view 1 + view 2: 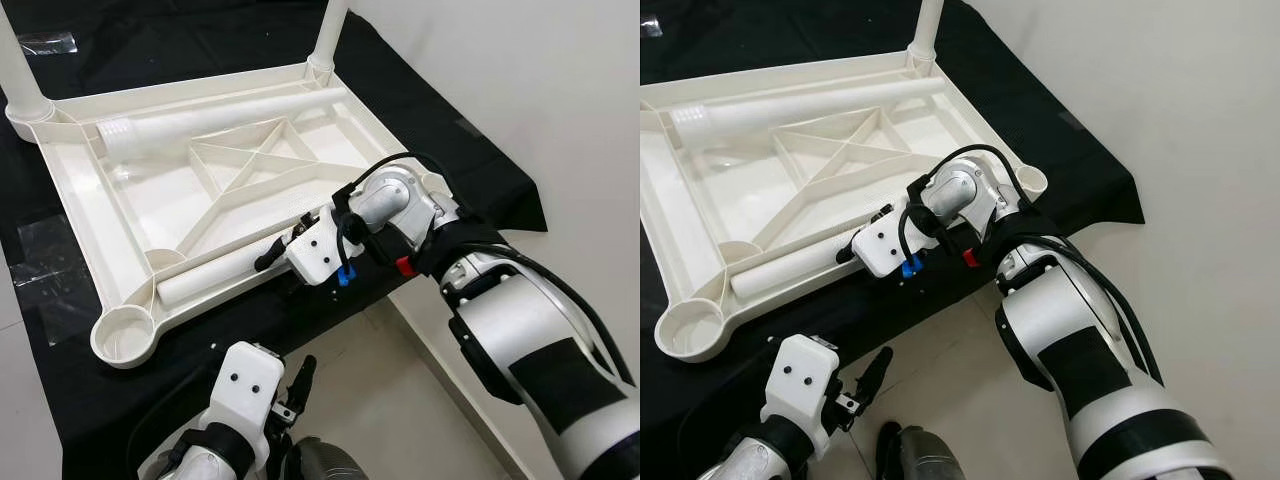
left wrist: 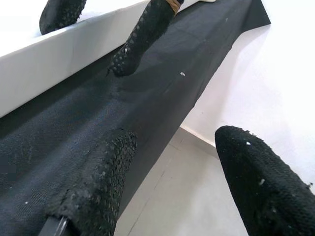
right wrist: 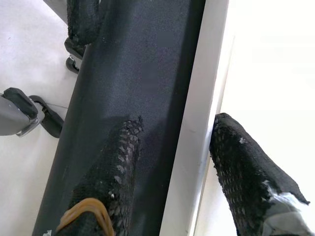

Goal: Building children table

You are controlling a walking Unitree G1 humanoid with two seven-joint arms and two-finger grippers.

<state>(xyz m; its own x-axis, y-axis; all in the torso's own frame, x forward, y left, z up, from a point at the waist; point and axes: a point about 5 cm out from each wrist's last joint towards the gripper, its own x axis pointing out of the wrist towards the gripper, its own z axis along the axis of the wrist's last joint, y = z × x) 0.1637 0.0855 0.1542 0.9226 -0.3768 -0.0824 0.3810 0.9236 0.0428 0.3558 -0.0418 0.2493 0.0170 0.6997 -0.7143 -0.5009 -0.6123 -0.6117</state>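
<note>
An upturned white plastic tabletop (image 1: 70,190) lies on a black cloth. Two white legs stand in its far corner sockets (image 1: 22,80) (image 1: 330,30). A long loose leg (image 1: 220,125) lies inside along the far side, and a second loose leg (image 1: 215,275) rests along the near rim. The near left socket (image 1: 125,335) is empty. My right gripper (image 1: 272,262) is open and straddles the near rim (image 3: 197,123), with one finger (image 3: 246,167) inside the top and the other over the cloth. My left gripper (image 1: 300,385) hangs open below the front edge, holding nothing.
The black cloth (image 1: 420,100) drapes over the low surface's front edge and right corner. A white wall (image 1: 520,60) runs close along the right. Pale floor tiles (image 1: 400,400) lie in front. Clear tape patches (image 1: 45,250) sit on the cloth at left.
</note>
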